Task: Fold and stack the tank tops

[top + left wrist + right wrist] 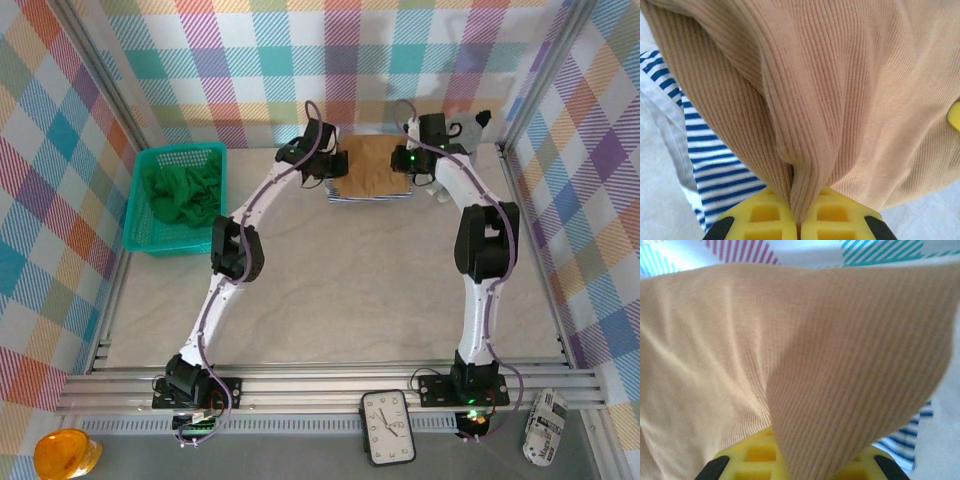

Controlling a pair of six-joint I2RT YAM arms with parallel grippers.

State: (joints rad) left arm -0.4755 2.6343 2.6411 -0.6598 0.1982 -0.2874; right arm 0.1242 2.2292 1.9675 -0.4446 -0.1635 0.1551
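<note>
Pinching tan top (840,100), left fingers (762,217) and right fingers (752,452) clamped (striped top (715,165) underneath).

left pincer (799,226) clamped, right pincer (800,459) clamped

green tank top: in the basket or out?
In. The green tank top lies bunched and unfolded inside the teal basket at the table's left.

pale table (350,290) bears a teal basket (170,246) and a striped tank top (715,165).
</note>
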